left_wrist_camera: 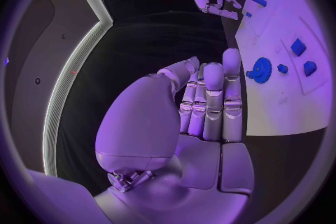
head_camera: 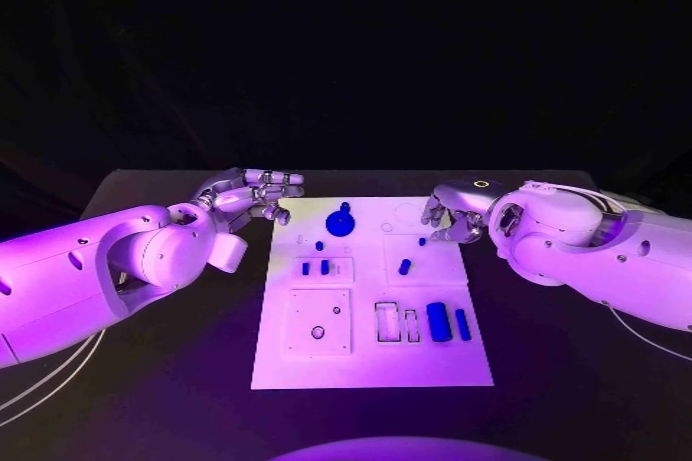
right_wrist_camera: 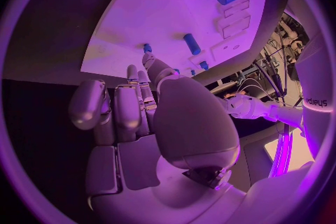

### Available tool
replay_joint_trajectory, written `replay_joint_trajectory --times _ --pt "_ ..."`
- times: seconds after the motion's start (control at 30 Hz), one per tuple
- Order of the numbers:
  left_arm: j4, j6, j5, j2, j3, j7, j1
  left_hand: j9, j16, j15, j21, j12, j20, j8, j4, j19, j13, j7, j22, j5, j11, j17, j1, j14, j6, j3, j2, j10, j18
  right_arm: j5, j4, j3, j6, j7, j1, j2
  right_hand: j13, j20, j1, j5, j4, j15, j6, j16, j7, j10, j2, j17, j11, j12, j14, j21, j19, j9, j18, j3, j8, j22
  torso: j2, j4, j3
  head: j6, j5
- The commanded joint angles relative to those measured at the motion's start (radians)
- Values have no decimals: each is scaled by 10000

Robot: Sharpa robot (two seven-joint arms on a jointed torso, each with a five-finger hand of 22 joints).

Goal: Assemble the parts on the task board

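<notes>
Black table point(head_camera: 173, 381), flanking empty robot hands

Two bulky white arms with smooth rounded shells enter from the left and right edges of the frame, each dotted with small dark screw holes. The left hand point(head_camera: 257, 193) and right hand point(head_camera: 456, 213) are silver, built of segmented metallic fingers with pale padded tips. Thin white cables trail beneath both arms toward the lower corners. The torso carries dark lettering.
</notes>
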Motion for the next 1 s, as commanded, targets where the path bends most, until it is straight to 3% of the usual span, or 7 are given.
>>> replay_joint_trajectory --times 0.03,0.23,0.4,1.0 --pt "88 -24 682 -6 5 521 -6 -17 -54 16 -56 55 9 69 2 -53 18 -17 -12 2 -18 -25 -50 -80 56 -58 70 43 194 -557 -107 -2 385 -149 -96 127 -57 -79 -13 -47 -19 -57 -38 -66 -38 -66 -72 -30 -25 -49 341 -33 23 -10 66 104 -59 -27 2 12 1 -20 3" --pt "211 46 718 -25 4 560 -14 -20 -73 10 -73 84 3 74 -23 -58 24 -14 -24 38 -17 -68 -28 -101 64 -66 94 27 194 -527 -282 -12 403 -42 -251 304 -181 -106 -20 -27 -22 -87 -48 -87 -47 -64 -81 -55 -32 -49 343 -92 5 -9 81 238 -58 -108 8 7 -15 -24 2" --pt "257 97 721 -34 4 559 -17 -23 -108 11 -85 100 1 74 -35 -62 28 -6 -32 57 -15 -134 -24 -130 64 -77 102 13 194 -477 -377 -17 403 41 -361 446 -287 -119 -24 -25 -24 -94 -42 -94 -51 -43 -66 -65 -33 -39 349 -107 15 -6 78 378 -53 -118 0 4 5 -52 42" --pt "303 137 606 -91 4 488 -19 -32 -139 5 -119 178 -15 79 -156 -74 44 5 -54 101 -10 -204 85 -179 70 -85 138 -38 195 -336 -787 -25 772 75 -533 854 -575 -114 -78 -366 -73 -62 468 -71 -72 514 182 -96 -92 167 392 -179 88 81 85 1358 81 -204 -4 -12 13 -88 71"
